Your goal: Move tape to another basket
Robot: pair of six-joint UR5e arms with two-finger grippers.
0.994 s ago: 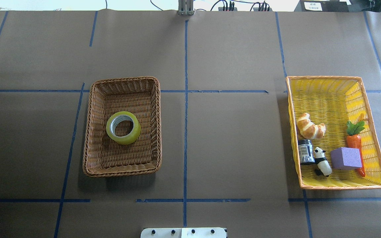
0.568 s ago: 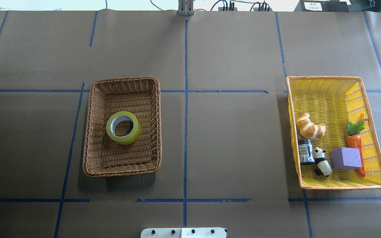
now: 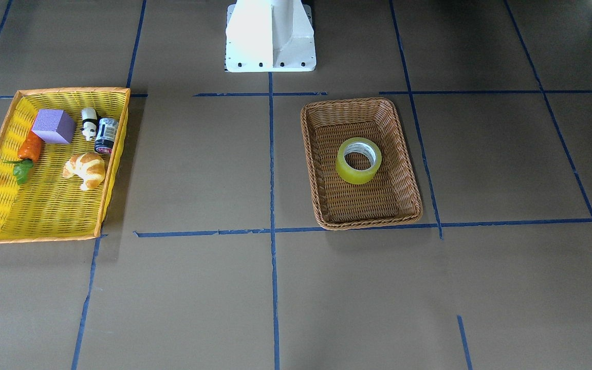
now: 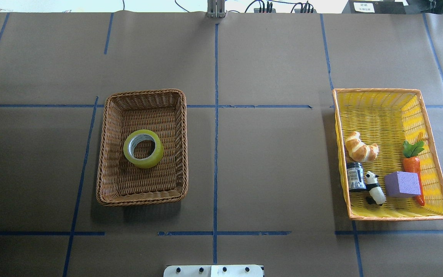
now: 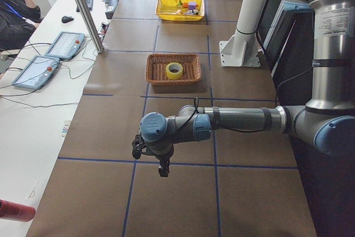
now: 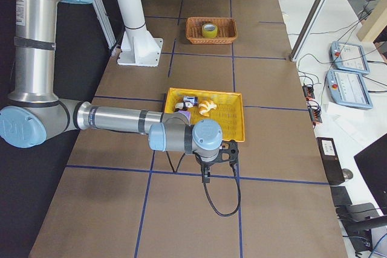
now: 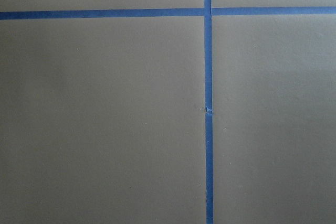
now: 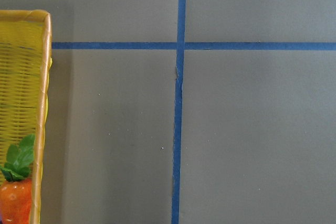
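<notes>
Overhead exterior: the tape (image 4: 143, 148) lies flat mid wicker basket (image 4: 140, 198), nine o'clock on the counter (image 4: 267, 165). Both the left pincer (image 5: 161, 167) and right pincer (image 6: 207, 176) hang far off, and I cannot tell how open either is. The move seems done.

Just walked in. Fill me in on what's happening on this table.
Nothing is being handled right now. The wide roll of translucent yellow packing tape lies flat, alone, in the brown wicker rectangular basket. The bright yellow orange-rimmed basket sits apart, on the robot's right. The left gripper and right gripper both hang over the brown-paper table, away from the tape; whether they are open can't be told.
</notes>
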